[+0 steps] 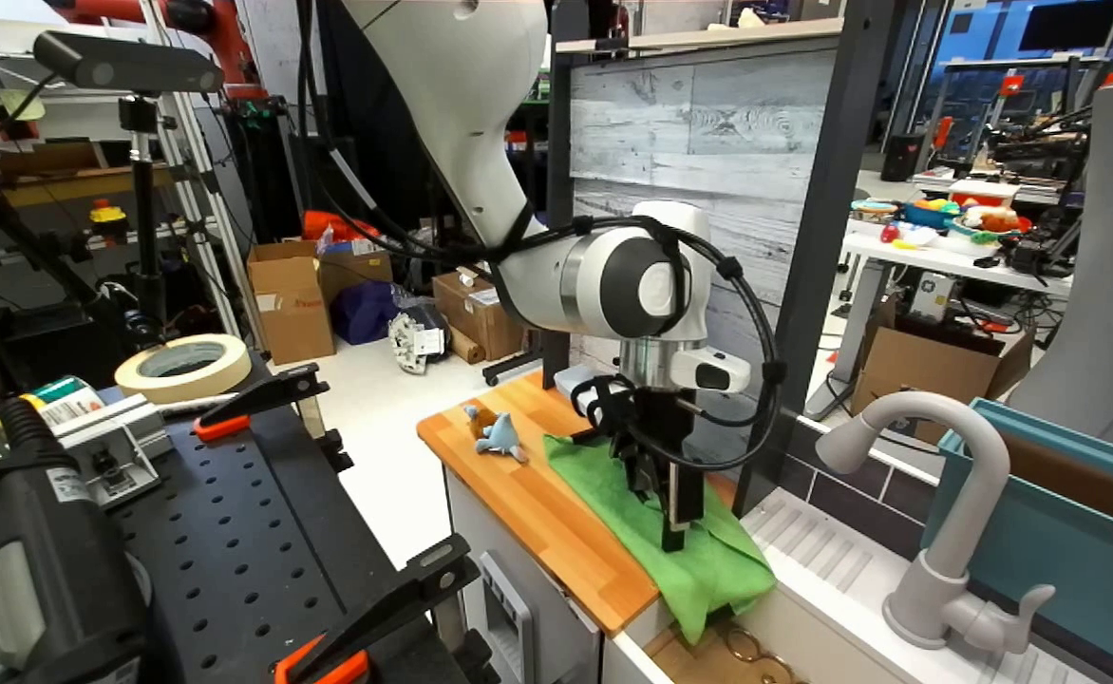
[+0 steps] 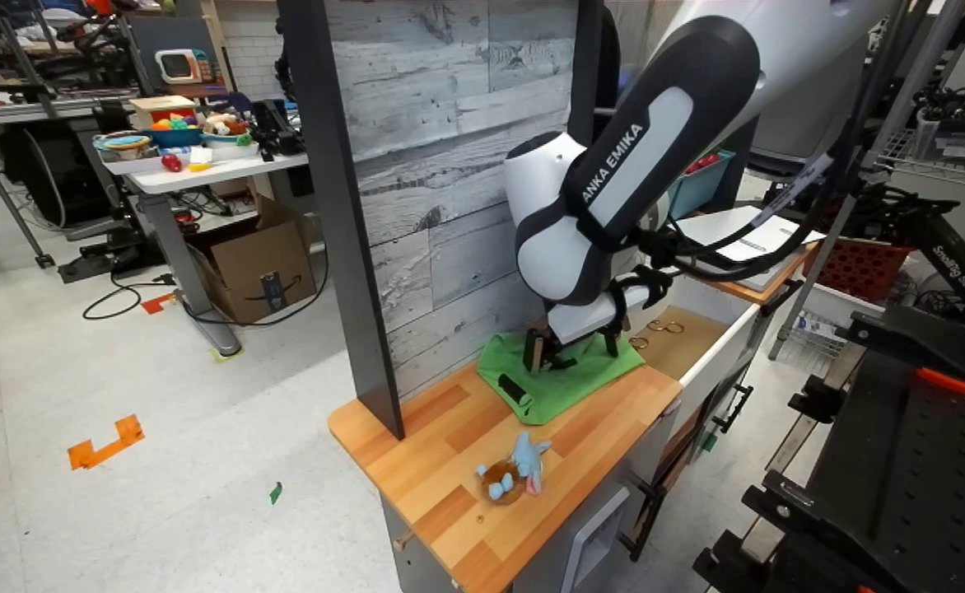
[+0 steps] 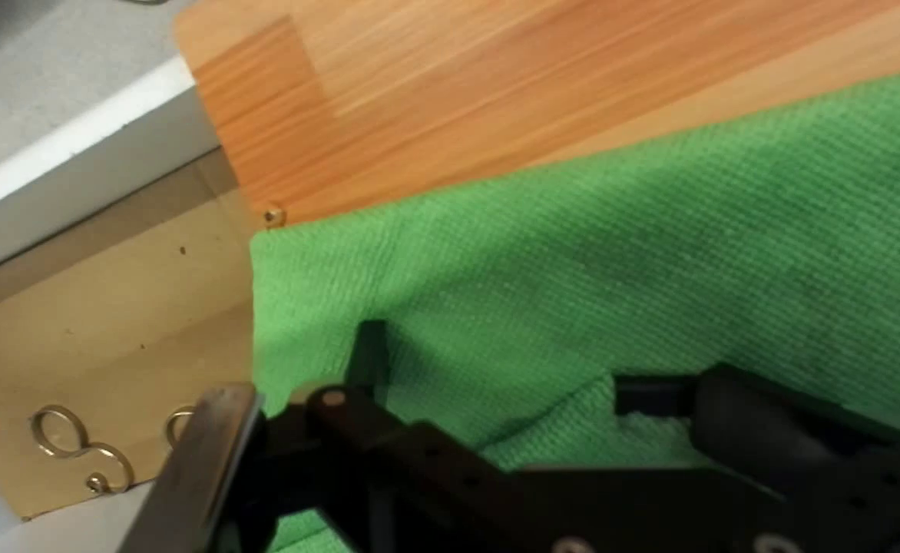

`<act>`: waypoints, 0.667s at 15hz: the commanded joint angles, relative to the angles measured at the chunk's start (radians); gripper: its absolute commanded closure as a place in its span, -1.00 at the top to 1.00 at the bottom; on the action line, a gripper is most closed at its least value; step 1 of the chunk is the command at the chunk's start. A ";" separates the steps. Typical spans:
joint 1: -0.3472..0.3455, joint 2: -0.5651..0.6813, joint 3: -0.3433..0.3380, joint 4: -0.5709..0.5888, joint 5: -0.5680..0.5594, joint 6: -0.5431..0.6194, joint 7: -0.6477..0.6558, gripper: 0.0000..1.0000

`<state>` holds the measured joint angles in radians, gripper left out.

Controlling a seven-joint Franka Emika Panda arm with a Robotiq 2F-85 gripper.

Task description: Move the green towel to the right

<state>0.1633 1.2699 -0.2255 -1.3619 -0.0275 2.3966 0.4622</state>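
Note:
The green towel (image 1: 723, 570) lies spread on the wooden counter top against the wall panel. One end hangs over the open drawer. It shows in an exterior view (image 2: 561, 399) and fills much of the wrist view (image 3: 573, 253). My gripper (image 1: 661, 522) points down at the middle of the towel. Its two fingers are spread apart, also in an exterior view (image 2: 573, 356). In the wrist view, the open gripper (image 3: 500, 365) has its fingertips at the towel surface, with a raised fold of cloth between them. Whether the tips press on the cloth is unclear.
A blue and brown plush toy (image 1: 499, 435) sits on the counter (image 2: 449, 445) near the towel. An open drawer (image 3: 112, 322) holds gold rings. A sink with a grey faucet (image 1: 946, 532) stands beside it. A wall panel (image 2: 466, 247) rises behind the towel.

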 commanded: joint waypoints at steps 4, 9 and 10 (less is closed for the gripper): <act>0.023 -0.117 -0.014 -0.209 -0.086 0.049 -0.057 1.00; 0.033 -0.202 -0.007 -0.351 -0.106 0.101 -0.111 1.00; 0.035 -0.215 -0.008 -0.370 -0.107 0.105 -0.111 1.00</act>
<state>0.1858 1.1351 -0.2342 -1.6185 -0.1091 2.4641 0.3720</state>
